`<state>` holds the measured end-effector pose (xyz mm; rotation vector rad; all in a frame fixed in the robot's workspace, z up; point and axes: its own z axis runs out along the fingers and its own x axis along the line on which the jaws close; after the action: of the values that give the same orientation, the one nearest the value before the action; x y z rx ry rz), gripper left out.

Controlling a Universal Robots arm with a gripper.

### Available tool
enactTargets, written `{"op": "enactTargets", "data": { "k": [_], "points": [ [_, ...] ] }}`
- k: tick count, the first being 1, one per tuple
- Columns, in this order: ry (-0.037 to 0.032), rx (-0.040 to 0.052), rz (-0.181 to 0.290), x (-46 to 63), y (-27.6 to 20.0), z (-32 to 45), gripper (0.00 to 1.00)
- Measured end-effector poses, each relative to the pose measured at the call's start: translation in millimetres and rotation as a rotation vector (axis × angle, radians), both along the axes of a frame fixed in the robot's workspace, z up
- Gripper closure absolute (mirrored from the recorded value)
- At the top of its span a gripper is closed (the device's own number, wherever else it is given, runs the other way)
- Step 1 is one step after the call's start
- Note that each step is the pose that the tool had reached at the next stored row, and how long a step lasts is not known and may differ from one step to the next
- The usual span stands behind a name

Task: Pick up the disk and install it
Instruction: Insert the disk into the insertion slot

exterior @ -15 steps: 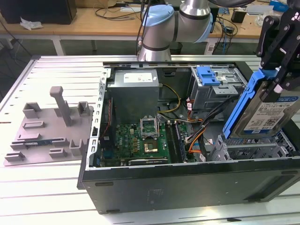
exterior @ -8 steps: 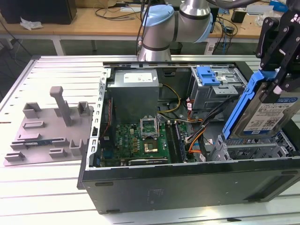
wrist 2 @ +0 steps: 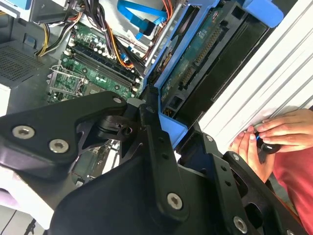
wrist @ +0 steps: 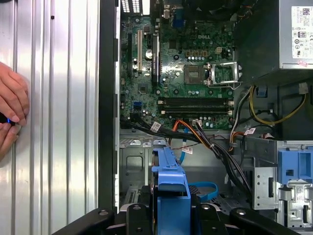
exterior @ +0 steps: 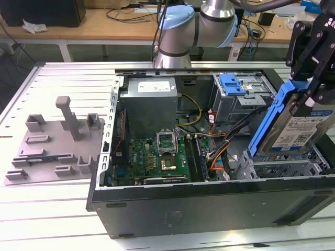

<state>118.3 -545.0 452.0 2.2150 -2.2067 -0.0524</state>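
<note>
The disk (exterior: 293, 130) is a silver drive with a white-and-blue label in a blue carrier frame. It hangs tilted, on edge, over the drive cage (exterior: 282, 168) at the near corner of the open computer case (exterior: 209, 209), on the exterior view's right. My gripper (exterior: 308, 99) is shut on the disk's upper end. In the second wrist view the gripper (wrist 2: 168, 122) clamps the blue frame, and the disk's (wrist 2: 195, 63) green circuit board shows. In the first wrist view the disk's blue carrier edge (wrist: 171, 178) sits between the fingers, above the case floor.
Inside the case lie the motherboard (exterior: 157, 157), a grey power-supply box (exterior: 152, 99), cable bundles (exterior: 225, 141) and a second blue carrier (exterior: 233, 83) at the back. A grey fixture plate (exterior: 52, 141) lies on the exterior view's left. A person's hands (wrist 2: 274, 132) rest on the table beside the case.
</note>
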Motion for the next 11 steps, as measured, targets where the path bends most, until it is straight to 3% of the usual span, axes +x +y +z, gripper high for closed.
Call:
{"op": "enactTargets", "data": {
  "k": [11],
  "points": [
    [0.0000, -0.0001, 0.000, 0.1, -1.1, -4.4, 0.63]
  ]
}}
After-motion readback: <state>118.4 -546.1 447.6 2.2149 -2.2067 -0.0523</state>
